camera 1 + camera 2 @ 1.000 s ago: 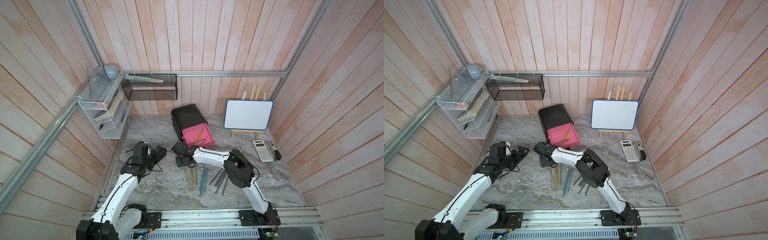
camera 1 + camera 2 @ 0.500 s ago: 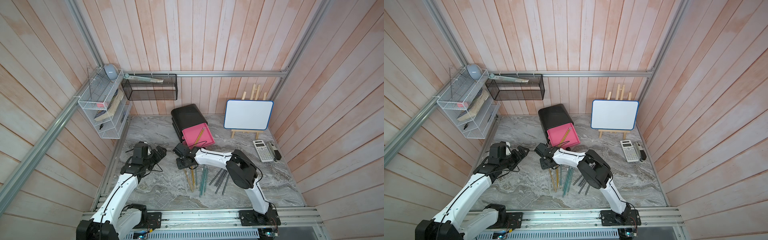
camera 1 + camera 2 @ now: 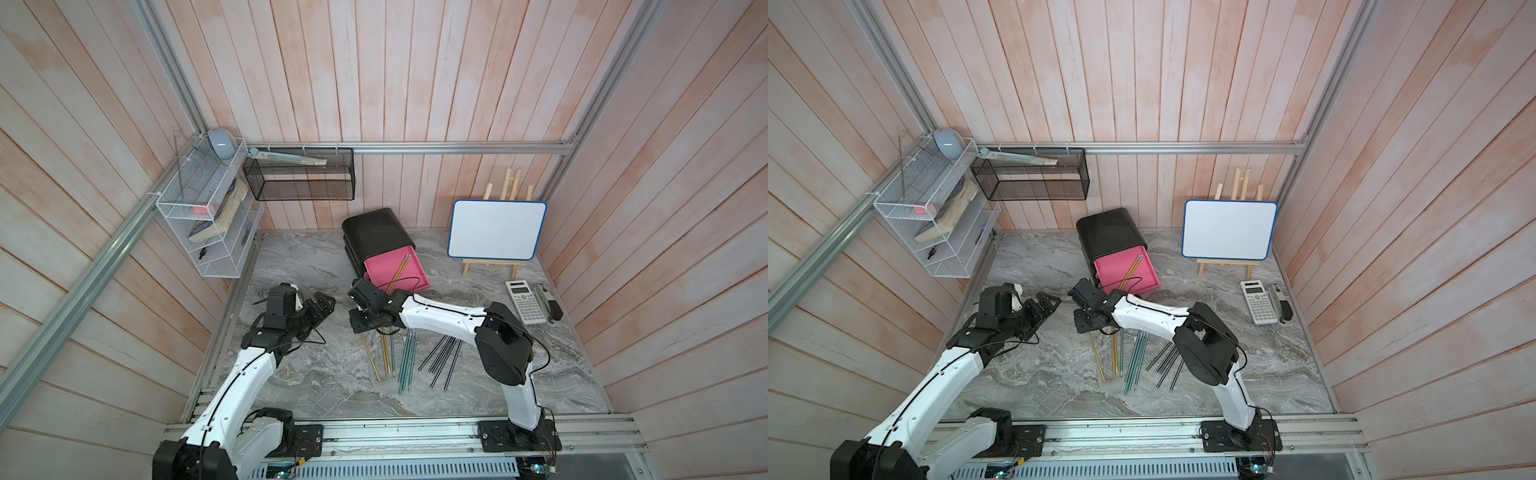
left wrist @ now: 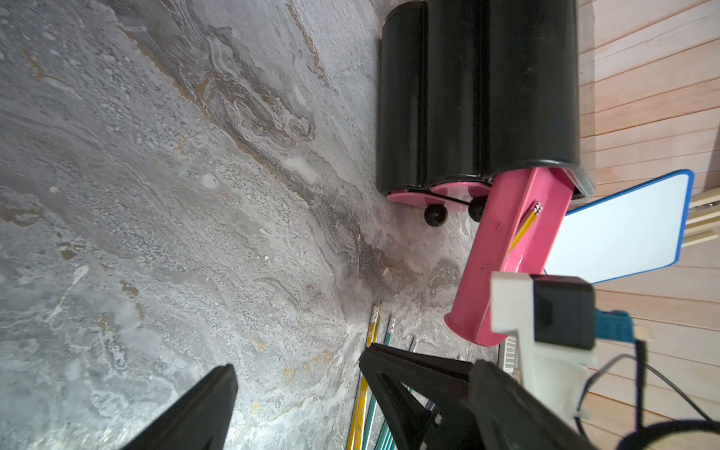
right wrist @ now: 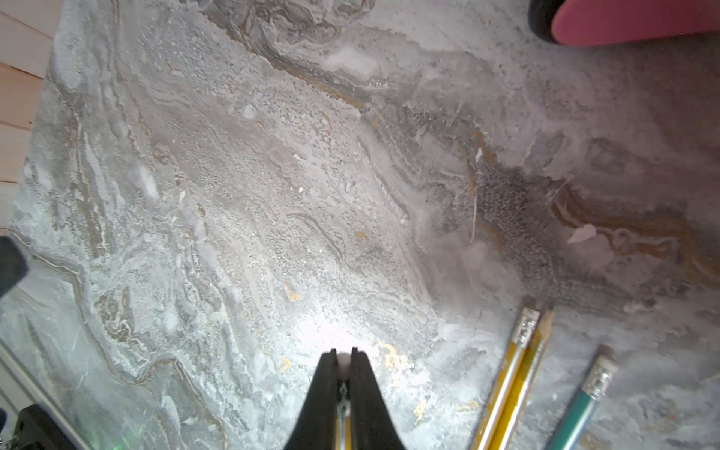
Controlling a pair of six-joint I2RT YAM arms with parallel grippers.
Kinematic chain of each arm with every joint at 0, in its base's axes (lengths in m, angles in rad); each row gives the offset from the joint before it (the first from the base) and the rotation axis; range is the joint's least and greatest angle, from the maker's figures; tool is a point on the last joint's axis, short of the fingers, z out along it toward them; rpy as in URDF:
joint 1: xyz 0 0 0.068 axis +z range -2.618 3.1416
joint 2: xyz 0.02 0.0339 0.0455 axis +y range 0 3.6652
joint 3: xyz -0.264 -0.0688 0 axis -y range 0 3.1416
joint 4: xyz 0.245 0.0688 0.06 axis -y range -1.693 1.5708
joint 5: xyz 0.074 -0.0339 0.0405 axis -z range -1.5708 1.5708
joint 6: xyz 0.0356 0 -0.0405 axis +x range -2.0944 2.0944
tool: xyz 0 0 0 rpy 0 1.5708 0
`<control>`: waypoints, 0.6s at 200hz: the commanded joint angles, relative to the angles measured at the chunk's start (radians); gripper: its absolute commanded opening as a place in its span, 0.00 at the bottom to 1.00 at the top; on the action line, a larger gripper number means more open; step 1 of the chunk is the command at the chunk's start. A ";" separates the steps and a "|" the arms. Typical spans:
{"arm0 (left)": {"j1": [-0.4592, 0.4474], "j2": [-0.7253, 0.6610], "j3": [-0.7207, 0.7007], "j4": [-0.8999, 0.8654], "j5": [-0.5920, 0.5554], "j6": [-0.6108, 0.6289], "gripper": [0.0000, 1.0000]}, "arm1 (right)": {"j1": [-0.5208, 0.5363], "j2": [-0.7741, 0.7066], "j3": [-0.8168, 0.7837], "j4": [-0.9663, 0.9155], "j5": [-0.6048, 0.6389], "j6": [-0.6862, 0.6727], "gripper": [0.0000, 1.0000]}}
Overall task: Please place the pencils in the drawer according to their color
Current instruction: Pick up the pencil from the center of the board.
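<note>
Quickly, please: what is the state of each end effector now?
Left end effector: open, holding nothing.
Right end effector: closed on one yellow pencil, at its eraser end.

Three drawers [image 4: 495,253], one whiteboard [image 3: 496,230], one calculator [image 3: 525,301].

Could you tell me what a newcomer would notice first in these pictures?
The open pink drawer, jutting from the black cabinet at the back of the table, holds a few yellow pencils. In front of it, loose yellow pencils, teal pencils and black pencils lie fanned out. The right end effector is shut on one yellow pencil.
</note>
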 commanded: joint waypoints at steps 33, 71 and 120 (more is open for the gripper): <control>-0.014 -0.027 0.013 0.018 0.046 -0.021 0.99 | -0.031 -0.063 0.065 0.023 -0.036 0.030 0.00; -0.035 -0.021 0.052 0.018 0.045 -0.038 1.00 | -0.075 -0.105 0.072 0.064 -0.069 0.066 0.00; -0.088 0.018 0.114 0.018 0.017 -0.050 0.99 | -0.153 -0.163 0.033 0.134 -0.104 0.125 0.00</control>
